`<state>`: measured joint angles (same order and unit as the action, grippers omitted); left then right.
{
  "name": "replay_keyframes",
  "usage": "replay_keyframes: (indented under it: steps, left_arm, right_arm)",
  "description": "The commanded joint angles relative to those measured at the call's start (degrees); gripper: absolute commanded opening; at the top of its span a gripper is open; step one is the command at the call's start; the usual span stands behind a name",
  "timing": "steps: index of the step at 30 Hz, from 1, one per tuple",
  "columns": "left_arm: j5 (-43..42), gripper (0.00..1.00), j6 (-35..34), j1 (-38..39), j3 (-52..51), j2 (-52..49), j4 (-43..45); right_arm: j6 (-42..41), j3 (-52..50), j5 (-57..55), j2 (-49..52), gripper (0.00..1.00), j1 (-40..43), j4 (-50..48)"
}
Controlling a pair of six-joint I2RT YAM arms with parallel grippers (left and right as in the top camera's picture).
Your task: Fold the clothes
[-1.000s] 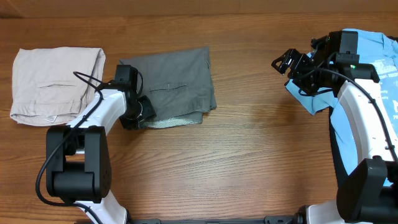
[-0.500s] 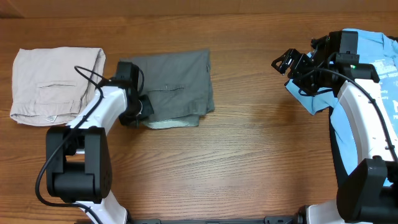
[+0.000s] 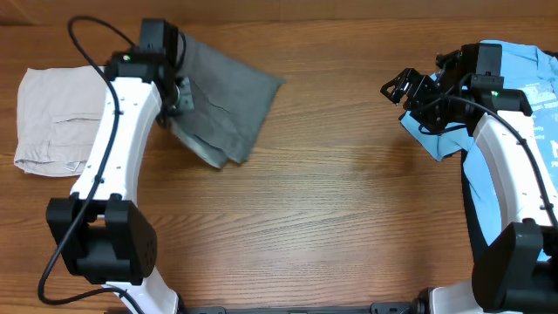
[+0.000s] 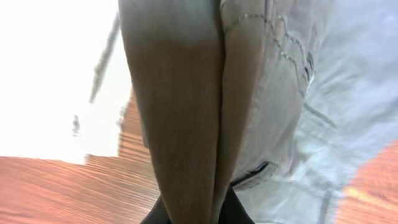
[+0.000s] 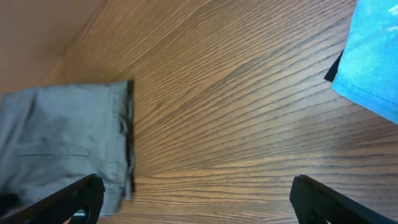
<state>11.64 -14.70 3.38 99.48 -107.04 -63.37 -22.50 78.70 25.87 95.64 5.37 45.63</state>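
Observation:
The dark grey shorts (image 3: 228,98) hang tilted at the back left of the table, their lower corner trailing toward the wood. My left gripper (image 3: 177,87) is shut on their left edge and holds it raised. In the left wrist view a thick fold of the shorts (image 4: 186,93) fills the frame and runs down into the shut left gripper (image 4: 196,214); a stitched seam and a slit pocket show beside it. My right gripper (image 3: 398,87) stands open at the back right, away from the shorts. The right wrist view shows the right gripper (image 5: 199,199) wide apart over bare wood, the shorts (image 5: 62,137) far off.
Folded pale beige shorts (image 3: 65,118) lie at the far left, just beyond the left arm. A light blue T-shirt (image 3: 523,83) lies at the right edge under the right arm, its corner also in the right wrist view (image 5: 373,56).
My left gripper shut on the shorts' left edge, then rose and swung toward the back of the table, pulling the shorts up and askew. The right arm has not moved.

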Motion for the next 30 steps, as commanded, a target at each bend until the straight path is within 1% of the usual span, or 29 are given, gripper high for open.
replay_keyframes:
  steps: [1, 6, 9, 19, 30]
  left_arm:
    - [7.0, 0.04, 1.7, -0.4, 6.1, 0.4, -0.9]
    - [8.2, 0.04, 4.1, -2.1, 8.4, 0.4, -0.8]
    - [11.4, 0.04, 4.4, -3.5, 9.4, 0.4, -1.0]
    - [14.0, 0.04, 4.4, -8.2, 12.6, 0.4, -1.9]
    - [14.0, 0.04, 1.0, -13.8, 13.3, 0.4, -2.7]
  right_arm:
    - [-0.1, 0.0, -0.4, 0.2, 1.0, 0.1, -0.3]
    - [0.0, 0.0, -0.4, 0.2, 1.0, 0.1, -0.3]
    - [0.0, 0.0, -0.4, 0.2, 1.0, 0.1, -0.3]
    - [0.0, 0.0, -0.4, 0.2, 1.0, 0.1, -0.3]
    - [0.0, 0.0, -0.4, 0.2, 1.0, 0.1, -0.3]
